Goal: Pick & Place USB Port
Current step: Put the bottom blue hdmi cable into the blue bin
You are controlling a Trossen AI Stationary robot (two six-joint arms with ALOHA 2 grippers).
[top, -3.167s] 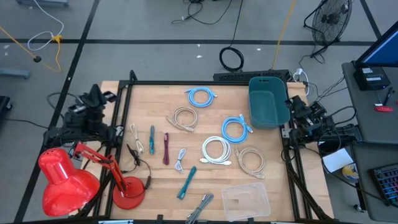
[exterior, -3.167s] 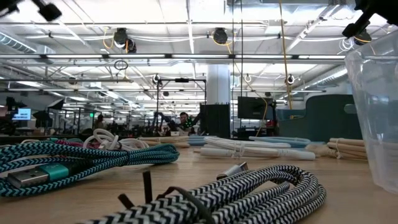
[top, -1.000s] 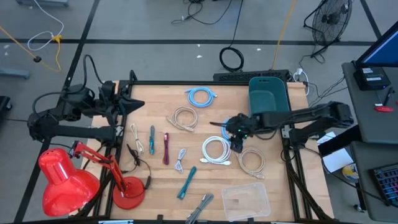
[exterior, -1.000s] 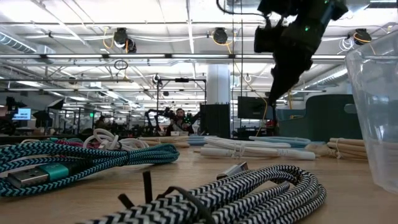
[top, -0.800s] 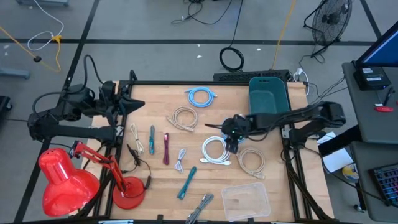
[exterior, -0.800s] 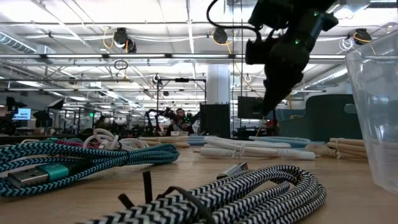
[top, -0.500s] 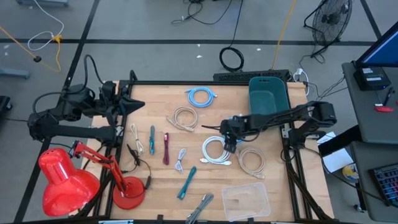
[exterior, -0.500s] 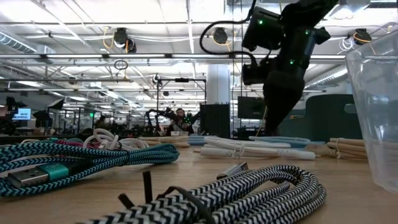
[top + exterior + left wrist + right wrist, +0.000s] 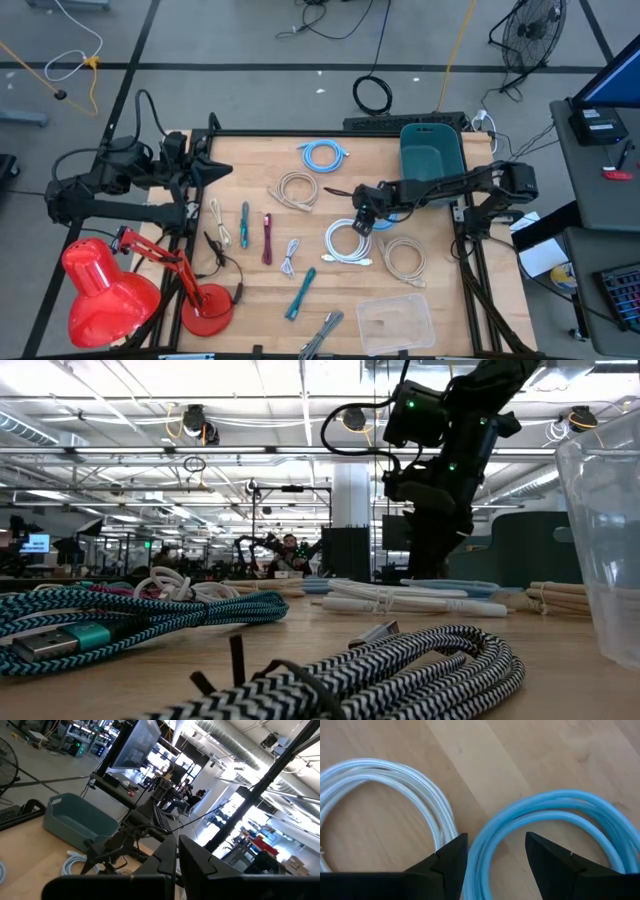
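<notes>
Several coiled USB cables lie on the wooden table. My right gripper (image 9: 358, 216) hangs open, slanting down over the near-left edge of a blue coil (image 9: 385, 203), which the arm mostly hides. In the right wrist view its fingers stand either side of the blue strands (image 9: 545, 815), with a white coil (image 9: 395, 785) just beside them. In the low view the right gripper (image 9: 432, 565) reaches down behind the white cable. My left gripper (image 9: 215, 168) waits shut and level at the table's far left edge, holding nothing.
A teal bin (image 9: 432, 160) stands at the far right. A light blue coil (image 9: 323, 153), two beige coils (image 9: 295, 190) (image 9: 403, 257) and short cables (image 9: 245, 225) lie around. A clear tub (image 9: 395, 320) sits at the near edge and a red lamp (image 9: 110, 290) at the near left.
My right gripper has sunk and gone toward the table's left, from beside the teal bin to the blue coil's near-left edge, rolling a little as it went. Its fingers have opened. No cable has moved.
</notes>
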